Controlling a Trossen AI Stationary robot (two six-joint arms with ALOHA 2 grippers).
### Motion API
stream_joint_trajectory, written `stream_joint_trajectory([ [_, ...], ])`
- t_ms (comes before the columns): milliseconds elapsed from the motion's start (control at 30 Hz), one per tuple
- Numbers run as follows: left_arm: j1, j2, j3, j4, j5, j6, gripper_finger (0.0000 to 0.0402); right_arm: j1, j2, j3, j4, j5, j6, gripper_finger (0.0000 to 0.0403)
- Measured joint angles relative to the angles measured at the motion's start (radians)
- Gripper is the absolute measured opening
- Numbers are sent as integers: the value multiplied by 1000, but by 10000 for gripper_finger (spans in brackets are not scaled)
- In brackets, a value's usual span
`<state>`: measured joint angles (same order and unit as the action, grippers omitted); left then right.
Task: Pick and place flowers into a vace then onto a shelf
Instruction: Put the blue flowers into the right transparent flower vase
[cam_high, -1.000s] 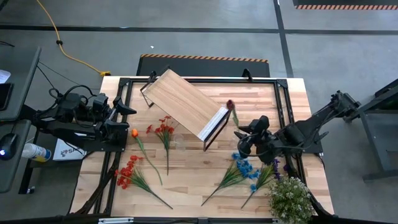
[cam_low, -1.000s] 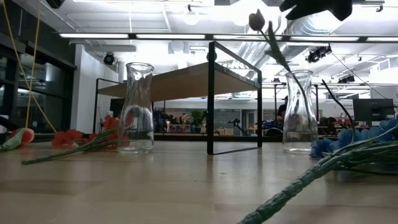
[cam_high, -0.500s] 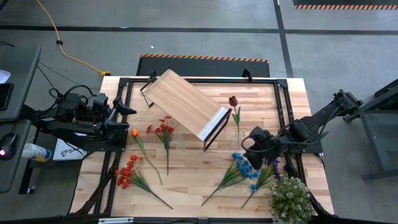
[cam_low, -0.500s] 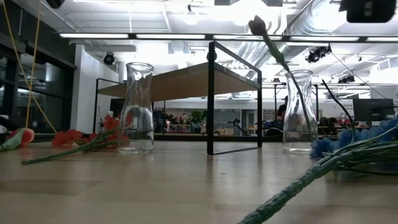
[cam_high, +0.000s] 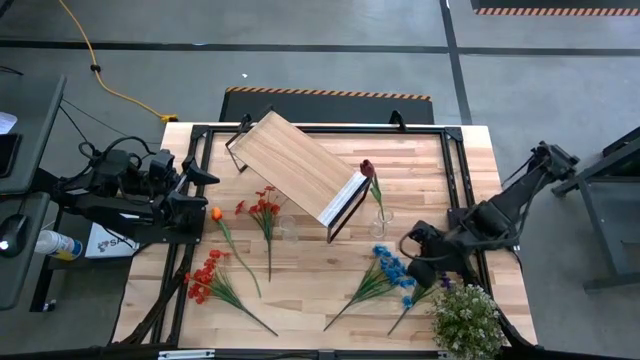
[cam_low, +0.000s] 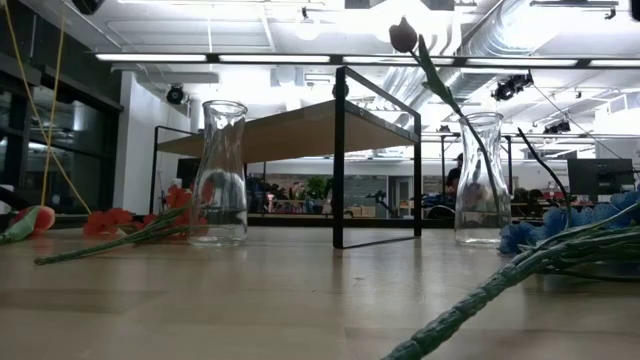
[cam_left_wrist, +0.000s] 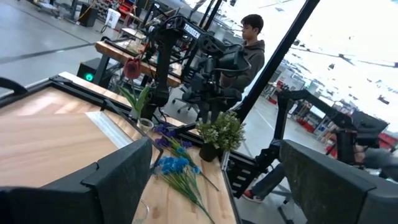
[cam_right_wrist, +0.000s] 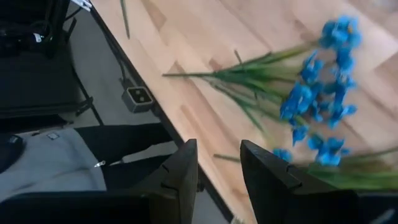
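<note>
The dark red rose (cam_high: 367, 169) stands in a clear glass vase (cam_high: 383, 216), its stem leaning on the rim, with the bloom (cam_low: 403, 35) tilted left. A second vase (cam_low: 222, 172) is empty. The blue sprays (cam_high: 390, 268) lie on the table, with the purple one (cam_high: 445, 283) beside them. Red sprays (cam_high: 265, 210) and the orange tulip (cam_high: 216, 213) lie on the left. The light-wood shelf (cam_high: 300, 165) stands askew at the far middle. My right gripper (cam_right_wrist: 219, 155) is open above the blue sprays (cam_right_wrist: 311, 99), near-right of the rose's vase. My left gripper (cam_left_wrist: 214, 168) waits open at the left edge.
A bushy pale green-white plant (cam_high: 465, 318) stands at the near right corner, close to my right arm. A black frame (cam_high: 458, 170) runs around the tabletop. A person (cam_left_wrist: 249, 37) stands beyond the table's right side. One end of the shelf stands between the two vases.
My right gripper has let go of the rose and drawn away from the vase toward the table's near edge, over the blue sprays. The rose stays in the vase, and its bloom has swung a little to the left.
</note>
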<state>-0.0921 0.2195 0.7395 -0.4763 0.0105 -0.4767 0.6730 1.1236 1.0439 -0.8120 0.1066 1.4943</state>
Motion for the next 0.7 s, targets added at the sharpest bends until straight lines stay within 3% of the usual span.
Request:
stream_joint_trajectory([
  [267,0,0,0,-6,0,-8,386,68,0,0,30,11,90,114],
  [700,0,0,0,-69,0,-9,386,46,0,0,69,14,71,113],
])
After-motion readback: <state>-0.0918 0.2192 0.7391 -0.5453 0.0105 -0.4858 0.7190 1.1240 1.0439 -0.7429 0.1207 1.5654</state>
